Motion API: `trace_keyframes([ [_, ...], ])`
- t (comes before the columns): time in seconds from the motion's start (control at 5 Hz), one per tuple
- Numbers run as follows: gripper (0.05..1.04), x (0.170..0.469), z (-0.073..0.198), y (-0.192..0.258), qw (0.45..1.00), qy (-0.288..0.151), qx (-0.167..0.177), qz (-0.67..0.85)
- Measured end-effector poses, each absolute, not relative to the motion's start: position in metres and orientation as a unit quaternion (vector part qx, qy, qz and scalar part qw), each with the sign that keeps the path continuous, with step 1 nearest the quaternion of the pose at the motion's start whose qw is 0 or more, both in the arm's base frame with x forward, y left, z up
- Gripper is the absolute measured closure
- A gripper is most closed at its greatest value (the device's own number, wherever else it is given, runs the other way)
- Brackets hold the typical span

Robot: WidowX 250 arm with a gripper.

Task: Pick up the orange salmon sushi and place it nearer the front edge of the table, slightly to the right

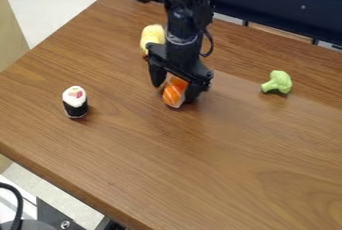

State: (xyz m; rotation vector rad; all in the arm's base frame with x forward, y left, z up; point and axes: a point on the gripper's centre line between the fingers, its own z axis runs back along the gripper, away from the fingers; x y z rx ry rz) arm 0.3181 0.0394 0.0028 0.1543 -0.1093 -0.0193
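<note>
One orange sushi piece [174, 94] between the open hand's [175, 92] jaws, firm grip unclear.

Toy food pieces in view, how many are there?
4: an orange and white sushi piece at the black gripper, a yellow piece behind the black arm, a black and white sushi roll at left, green broccoli at right. The arm may hide more.
</note>
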Motion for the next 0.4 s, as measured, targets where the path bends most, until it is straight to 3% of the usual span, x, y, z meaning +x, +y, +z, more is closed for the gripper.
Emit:
trace_keyframes([
  [0.2, 0.402, 0.3132, 0.0009, 0.0419, 0.999, -0.034, 0.036, -0.014],
  [0.4, 0.536, 0.3064, 0.001, 0.0385, 1.0, -0.013, 0.02, -0.015],
])
